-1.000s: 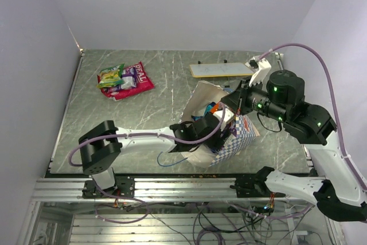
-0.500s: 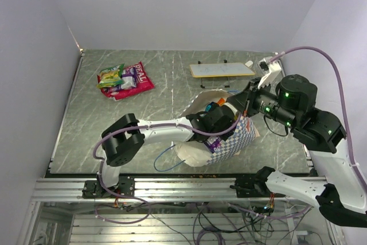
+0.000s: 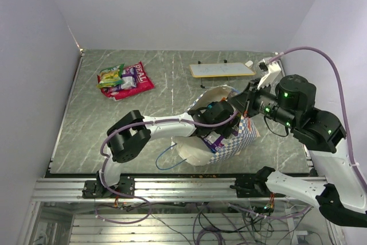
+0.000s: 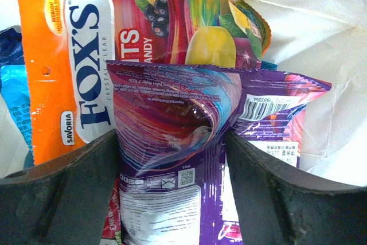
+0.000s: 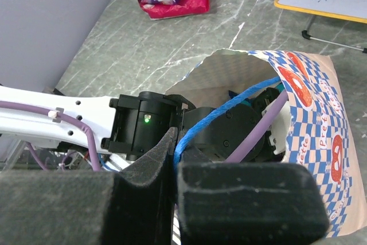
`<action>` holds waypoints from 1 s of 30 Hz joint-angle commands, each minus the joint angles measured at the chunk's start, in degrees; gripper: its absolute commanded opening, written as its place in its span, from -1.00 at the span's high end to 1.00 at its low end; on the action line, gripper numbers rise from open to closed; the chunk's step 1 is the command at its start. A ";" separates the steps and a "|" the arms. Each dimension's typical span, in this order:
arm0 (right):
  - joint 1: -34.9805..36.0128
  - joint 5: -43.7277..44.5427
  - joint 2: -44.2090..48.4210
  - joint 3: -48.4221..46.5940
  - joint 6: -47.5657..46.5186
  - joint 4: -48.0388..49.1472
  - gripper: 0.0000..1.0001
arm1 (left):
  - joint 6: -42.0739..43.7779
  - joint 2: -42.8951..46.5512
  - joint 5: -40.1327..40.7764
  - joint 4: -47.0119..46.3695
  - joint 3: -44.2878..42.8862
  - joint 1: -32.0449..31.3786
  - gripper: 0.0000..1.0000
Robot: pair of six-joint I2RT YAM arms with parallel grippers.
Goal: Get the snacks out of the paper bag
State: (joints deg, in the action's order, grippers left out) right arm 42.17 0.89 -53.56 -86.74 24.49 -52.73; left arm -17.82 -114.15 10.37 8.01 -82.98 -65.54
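Two robot hands at a checkered paper bag (image 3: 241,139) on a table (image 3: 114,124).
The left hand (image 4: 172,139), inside the bag, spreads its fingers (image 4: 69,187) against both sides of a purple snack packet (image 4: 163,113); whether it grips cannot be told. The right hand (image 5: 175,153) clenches the bag's blue cord handle (image 5: 229,107).

The table (image 3: 166,84) has a grey-green top with a pattern like marble. At its far side, right of the middle, a small white board (image 3: 222,70) with a yellow rim stands on thin black feet; some faint blue marks are on it. Pale walls (image 3: 183,10) close the far, left and right sides. Along the near edge runs a metal rail (image 3: 183,188), with loose cables (image 3: 218,222) below it.
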 commanded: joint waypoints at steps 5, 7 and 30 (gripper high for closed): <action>0.34 0.09 0.03 -0.83 -1.31 2.09 1.00 | 0.24 1.03 -1.20 5.06 0.20 -1.26 0.00; 0.33 0.47 0.26 -0.61 -1.49 2.58 1.00 | 1.27 2.79 -0.04 7.02 0.14 -1.18 0.23; 0.33 9.14 3.83 4.62 -1.59 10.00 1.00 | -3.93 26.73 2.66 19.75 1.24 -0.56 0.86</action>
State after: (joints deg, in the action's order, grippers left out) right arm 42.24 7.31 -50.57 -83.20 22.70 -45.56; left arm -19.55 -94.41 11.22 27.35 -80.60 -66.30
